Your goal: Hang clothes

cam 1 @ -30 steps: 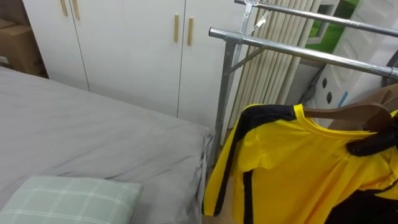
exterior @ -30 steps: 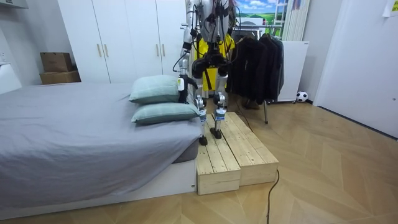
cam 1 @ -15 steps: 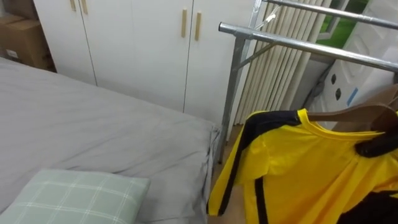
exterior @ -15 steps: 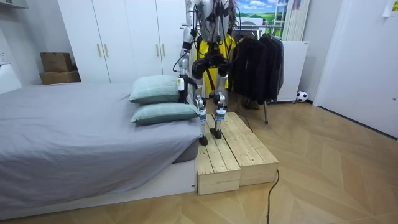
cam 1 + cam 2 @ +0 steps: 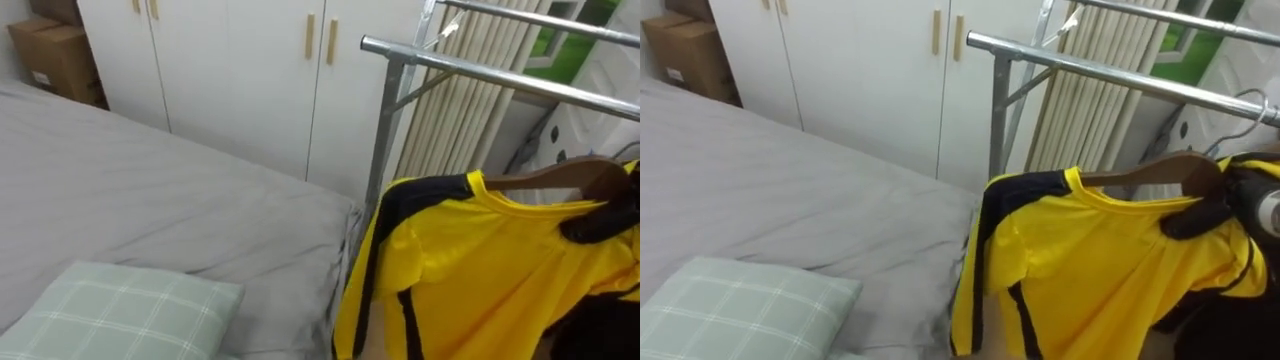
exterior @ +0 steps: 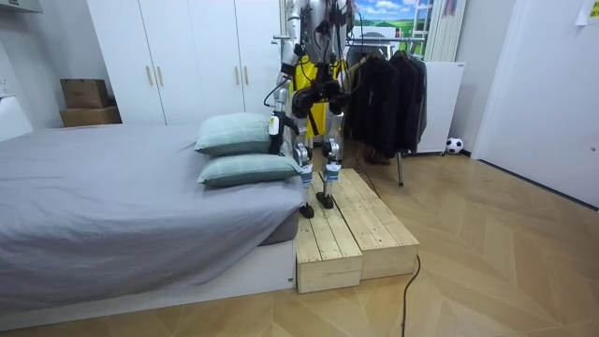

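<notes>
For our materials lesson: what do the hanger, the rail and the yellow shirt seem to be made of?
Hanger: likely wood, brown with a smooth, slightly glossy finish.
Rail: metal, judging by the grey, dully shiny tube.
Shirt: thin fabric, perhaps synthetic; it drapes in soft folds with a faint sheen.

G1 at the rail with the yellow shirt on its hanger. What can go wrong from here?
1. The hook sits right at the rail; I cannot tell that it is over it. If the right hand lets go early, the yellow shirt likely drops.
2. The shirt's sleeve hangs beside the rack's upright post and may snag.
3. The robot stands on a raised wooden platform; a long reach could unsettle it.
</notes>
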Controlling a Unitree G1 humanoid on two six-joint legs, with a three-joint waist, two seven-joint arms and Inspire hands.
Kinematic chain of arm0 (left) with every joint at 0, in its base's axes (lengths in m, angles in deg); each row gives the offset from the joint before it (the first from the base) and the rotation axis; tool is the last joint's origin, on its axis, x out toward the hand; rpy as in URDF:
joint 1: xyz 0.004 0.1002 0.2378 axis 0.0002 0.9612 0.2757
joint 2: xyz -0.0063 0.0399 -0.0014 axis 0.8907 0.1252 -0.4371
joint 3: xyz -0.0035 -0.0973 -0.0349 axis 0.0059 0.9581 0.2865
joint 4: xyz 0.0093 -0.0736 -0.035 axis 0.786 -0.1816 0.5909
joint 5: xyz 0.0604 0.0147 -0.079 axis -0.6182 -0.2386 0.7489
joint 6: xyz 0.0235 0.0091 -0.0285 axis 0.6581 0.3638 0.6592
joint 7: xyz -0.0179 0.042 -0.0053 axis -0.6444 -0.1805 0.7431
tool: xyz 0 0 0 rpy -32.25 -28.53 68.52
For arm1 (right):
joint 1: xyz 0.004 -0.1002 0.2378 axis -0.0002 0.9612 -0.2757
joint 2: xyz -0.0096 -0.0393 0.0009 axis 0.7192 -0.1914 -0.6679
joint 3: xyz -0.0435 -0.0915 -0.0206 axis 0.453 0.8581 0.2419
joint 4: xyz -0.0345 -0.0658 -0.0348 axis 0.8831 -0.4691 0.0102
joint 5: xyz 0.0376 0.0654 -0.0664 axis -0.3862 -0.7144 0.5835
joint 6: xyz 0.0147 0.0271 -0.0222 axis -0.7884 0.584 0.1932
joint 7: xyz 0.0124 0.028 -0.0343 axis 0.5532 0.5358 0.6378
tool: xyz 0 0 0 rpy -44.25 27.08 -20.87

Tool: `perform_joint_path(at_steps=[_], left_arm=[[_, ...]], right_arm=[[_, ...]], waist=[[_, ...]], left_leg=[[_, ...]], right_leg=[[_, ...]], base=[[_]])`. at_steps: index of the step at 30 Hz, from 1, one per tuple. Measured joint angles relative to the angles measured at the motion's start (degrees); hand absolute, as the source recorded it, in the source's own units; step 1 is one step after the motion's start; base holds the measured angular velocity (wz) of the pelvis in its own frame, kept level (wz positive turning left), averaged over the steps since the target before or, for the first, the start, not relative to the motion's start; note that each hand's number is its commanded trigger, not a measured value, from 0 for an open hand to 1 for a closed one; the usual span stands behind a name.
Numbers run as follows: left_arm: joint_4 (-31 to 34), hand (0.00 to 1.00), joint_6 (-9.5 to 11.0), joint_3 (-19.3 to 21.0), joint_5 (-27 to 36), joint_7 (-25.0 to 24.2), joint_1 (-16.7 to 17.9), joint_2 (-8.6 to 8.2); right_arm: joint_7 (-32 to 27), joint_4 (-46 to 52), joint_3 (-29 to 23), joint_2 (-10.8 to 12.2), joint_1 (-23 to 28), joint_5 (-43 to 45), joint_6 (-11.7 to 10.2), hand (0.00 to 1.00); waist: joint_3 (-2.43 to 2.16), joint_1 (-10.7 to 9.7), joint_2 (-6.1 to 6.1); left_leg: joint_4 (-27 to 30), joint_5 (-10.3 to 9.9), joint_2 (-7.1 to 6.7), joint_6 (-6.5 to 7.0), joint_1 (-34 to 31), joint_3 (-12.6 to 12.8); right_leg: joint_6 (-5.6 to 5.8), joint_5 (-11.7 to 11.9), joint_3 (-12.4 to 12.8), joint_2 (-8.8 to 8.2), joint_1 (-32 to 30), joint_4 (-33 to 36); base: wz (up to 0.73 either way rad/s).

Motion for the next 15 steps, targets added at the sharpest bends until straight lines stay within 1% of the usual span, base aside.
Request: perform_joint_path(at_steps=[2,4,6,7,9,10,12,14,15], left_arm=[[0.19,0.00,0.12,-0.55,0.06,0.48,-0.06,0.02],[0.12,0.00,0.89,-1.34,0.28,1.69,-0.03,-0.06],[-0.15,0.00,1.45,-1.31,0.37,2.22,-0.04,-0.06],[-0.43,0.00,2.00,-1.30,0.43,2.48,0.18,-0.06],[-0.43,0.00,2.81,-1.30,0.53,2.54,0.80,-0.09],[-0.43,0.00,3.18,-1.30,0.74,2.57,1.15,-0.15],[-0.51,0.00,3.54,-1.28,0.84,2.66,1.54,-0.21],[-1.30,0.00,3.79,-1.22,0.97,2.79,1.72,-0.23],[-1.37,0.00,3.79,-1.22,1.03,2.79,1.70,-0.31]], right_arm=[[0.43,0.05,0.02,0.02,0.55,0.43,-0.37,1.00],[0.41,0.05,-0.01,0.01,1.69,1.77,-1.06,1.00],[0.38,0.03,-0.16,0.00,2.53,2.68,-1.20,1.00],[0.38,0.03,-0.17,0.00,2.61,3.01,-1.20,1.00],[0.38,0.03,-0.44,-0.04,2.60,2.96,-1.49,1.00],[0.37,0.03,-0.51,-0.04,2.60,2.93,-1.56,1.00],[0.36,0.03,-0.55,-0.04,2.60,2.79,-1.80,1.00],[0.36,-0.38,-0.81,-0.04,2.59,2.77,-2.18,1.00],[0.37,-0.69,-0.81,-0.04,2.57,2.47,-2.21,1.00]], waist=[[0.02,0.32,0.08],[0.02,1.16,0.19],[0.00,0.92,0.35],[-0.07,0.91,0.63],[-0.31,0.67,1.05],[-0.43,0.92,1.26],[-0.52,0.97,1.48],[-0.61,0.94,1.67],[-0.51,1.10,1.83]], left_leg=[[-0.02,0.07,0.02,-0.11,0.15,-0.01],[-0.04,0.09,0.04,-0.14,0.60,-0.07],[-0.11,0.11,0.07,-0.18,0.92,0.01],[-0.12,0.11,0.06,-0.20,1.04,0.11],[-0.17,0.11,0.06,-0.20,1.12,0.28],[-0.70,0.22,0.16,-0.36,1.56,1.27],[-1.35,0.32,0.29,-0.50,2.15,1.82],[-1.52,0.33,0.18,-0.52,2.30,1.40],[-1.80,0.35,0.16,-0.56,2.73,1.36]], right_leg=[[-0.13,-0.41,-1.12,-0.20,0.55,-0.01],[-0.21,-0.89,-2.15,-0.34,1.53,-0.15],[-0.15,-1.12,-3.43,-0.46,2.63,-0.76],[-0.15,-1.51,-3.94,-0.60,2.82,-0.67],[-0.09,-1.84,-4.68,-0.79,3.13,-0.66],[-0.11,-2.00,-4.77,-0.89,3.56,-0.63],[-0.11,-2.25,-5.21,-0.98,3.82,-0.72],[-0.15,-2.56,-5.64,-1.06,4.32,-0.68],[-0.18,-2.76,-5.75,-1.07,4.65,-0.70]], base=[[0.38],[0.23],[0.34],[0.30],[0.20],[0.13],[0.11],[0.15],[0.08]])
